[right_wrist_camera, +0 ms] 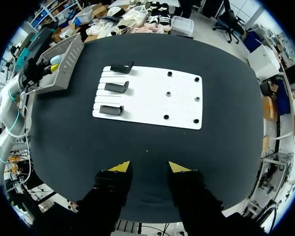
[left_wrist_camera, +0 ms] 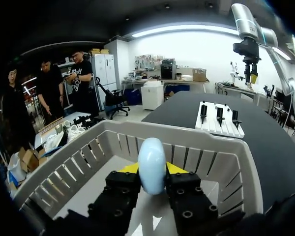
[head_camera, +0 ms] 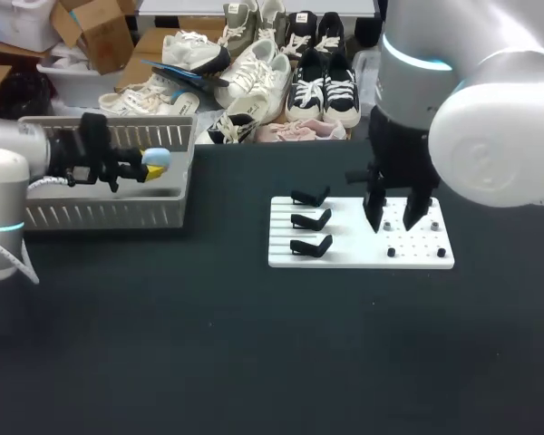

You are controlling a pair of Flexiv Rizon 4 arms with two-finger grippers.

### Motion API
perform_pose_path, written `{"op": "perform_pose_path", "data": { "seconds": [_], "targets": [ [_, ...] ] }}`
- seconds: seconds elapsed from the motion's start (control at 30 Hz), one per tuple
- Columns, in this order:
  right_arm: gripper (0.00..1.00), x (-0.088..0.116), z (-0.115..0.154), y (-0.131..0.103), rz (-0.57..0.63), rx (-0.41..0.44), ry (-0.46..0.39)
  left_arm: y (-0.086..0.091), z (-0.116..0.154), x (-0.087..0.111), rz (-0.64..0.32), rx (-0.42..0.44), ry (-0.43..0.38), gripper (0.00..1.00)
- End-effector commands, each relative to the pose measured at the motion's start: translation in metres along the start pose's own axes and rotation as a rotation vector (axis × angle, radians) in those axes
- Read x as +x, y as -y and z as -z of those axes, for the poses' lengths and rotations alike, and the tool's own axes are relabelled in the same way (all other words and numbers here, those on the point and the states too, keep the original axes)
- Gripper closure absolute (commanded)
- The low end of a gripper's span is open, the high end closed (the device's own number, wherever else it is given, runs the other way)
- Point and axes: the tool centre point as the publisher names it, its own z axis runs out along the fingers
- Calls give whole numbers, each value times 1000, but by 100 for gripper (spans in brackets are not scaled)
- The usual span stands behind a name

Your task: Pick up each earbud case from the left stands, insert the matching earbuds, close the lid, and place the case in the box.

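Note:
A pale blue earbud case (left_wrist_camera: 152,164) stands upright between the fingers of my left gripper (left_wrist_camera: 152,171), which is opening around it just inside the near wall of the grey basket (left_wrist_camera: 187,142). From overhead, the left gripper (head_camera: 150,166) and the case (head_camera: 158,159) are over the basket (head_camera: 100,216) at the left. Three black stands (head_camera: 310,220) on the white board (head_camera: 344,258) carry nothing. My right gripper (head_camera: 394,216) hangs above the board's right half. In its own view the right gripper (right_wrist_camera: 145,168) is open and holds nothing, high over the board (right_wrist_camera: 152,101).
Small black pegs (head_camera: 415,246) dot the right half of the white board. The basket sits at the table's back left corner. Dark tabletop (head_camera: 208,344) spreads in front of the board and the basket.

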Motion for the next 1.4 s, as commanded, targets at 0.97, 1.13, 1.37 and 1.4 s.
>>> {"op": "perform_pose_path", "data": {
  "seconds": [0.97,1.13,1.37,1.4],
  "targets": [
    [49,-6,31,24,-23,-138,180,104,11,-69,-79,149,69,0],
    [45,1,38,38,-36,-180,224,125,14,-74,-73,147,65,0],
    [0,8,43,58,-86,-198,241,153,15,-78,-27,144,110,0],
    [0,8,43,58,-86,-198,241,153,15,-78,-27,144,110,0]
  ]
}}
